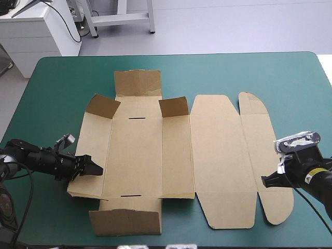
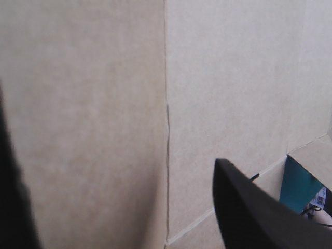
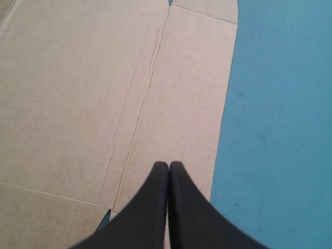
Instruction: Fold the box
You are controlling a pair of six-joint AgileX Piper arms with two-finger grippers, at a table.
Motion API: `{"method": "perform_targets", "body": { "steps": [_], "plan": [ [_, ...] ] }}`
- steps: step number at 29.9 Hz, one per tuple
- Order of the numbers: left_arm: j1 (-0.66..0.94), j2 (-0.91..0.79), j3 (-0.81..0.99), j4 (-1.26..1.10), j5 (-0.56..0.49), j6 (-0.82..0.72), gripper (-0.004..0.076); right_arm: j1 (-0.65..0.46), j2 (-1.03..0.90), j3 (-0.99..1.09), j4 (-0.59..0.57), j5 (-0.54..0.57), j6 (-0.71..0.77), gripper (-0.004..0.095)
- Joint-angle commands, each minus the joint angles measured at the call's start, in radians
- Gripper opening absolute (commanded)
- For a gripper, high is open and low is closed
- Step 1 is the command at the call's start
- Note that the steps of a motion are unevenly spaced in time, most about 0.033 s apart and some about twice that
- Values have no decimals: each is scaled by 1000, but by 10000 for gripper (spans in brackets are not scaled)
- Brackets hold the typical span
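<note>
The brown box (image 1: 207, 150) lies as a cut sheet across the middle of the table. Its back flap (image 1: 137, 83), two small corner flaps (image 1: 102, 106) and front flap (image 1: 127, 222) are tilted up, and the lid panels on the right lie flat. My left gripper (image 1: 96, 168) is open, low over the sheet's left side panel near its front corner. In the left wrist view brown board (image 2: 104, 104) fills the space between the two fingers (image 2: 254, 207). My right gripper (image 1: 265, 181) (image 3: 168, 165) is shut with nothing held, over the rounded right flap (image 3: 171, 93).
Bare teal-green cover (image 1: 62, 88) surrounds the sheet, widest at the back corners and right of the rounded flap (image 3: 280, 129). The table's front edge runs close under the front flap.
</note>
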Motion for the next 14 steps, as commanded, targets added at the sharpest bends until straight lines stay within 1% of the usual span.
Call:
{"method": "perform_targets", "body": {
  "steps": [1,8,10,14],
  "plan": [
    [-5,-23,-49,-19,38,-26,242,-6,-5,-26,-13,-51,-8,-16],
    [-5,-23,-105,-26,89,-26,2,-6,-5,-26,-11,-51,-8,-16],
    [-5,-23,-105,-19,110,-26,-8,-6,-5,-26,-11,-51,-8,-16],
    [-5,-23,-105,-11,110,-26,-8,-6,-5,-26,-11,-51,-8,-16]
  ]
}}
